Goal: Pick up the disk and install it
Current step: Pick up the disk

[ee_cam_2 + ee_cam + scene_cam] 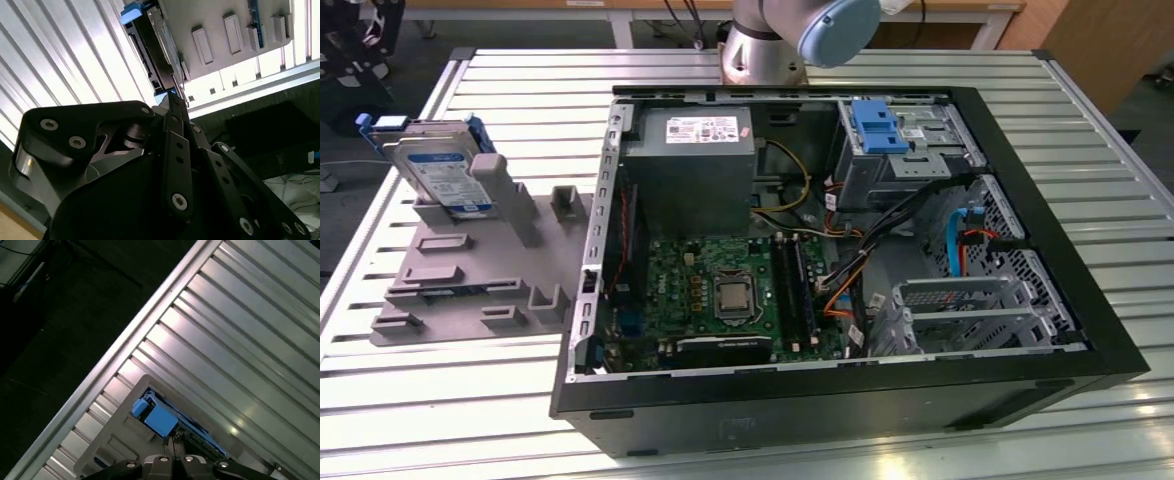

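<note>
Exterior view: an open computer case [854,395] lies on its side on a slatted metal table [454,400]; the robot arm [781,35] rises at the table's far edge.
Disk: the hard drive [438,172] stands on edge, leaning back, in a grey holder block [467,270] on the table, towards the exterior view's left and outside the case.
Disk details: silver body, white-and-blue label facing the camera, blue rails along its sides.
Case interior: a grey power supply [687,165] with a white sticker, a green motherboard [720,290] nearer the camera, and a blue latch lying flat on top of the drive bay, with no drive in it.
First wrist view: the gripper [175,446] hangs over the disk [160,421], well apart from it; a blue rail end faces the camera.
Second wrist view: the gripper [172,100] points at the disk [150,50], seen edge-on in its holder block [225,30].
Pincer: the fingertips look closed on each other with nothing between them.
Work so far: the disk sits in its holder, not picked up.
</note>
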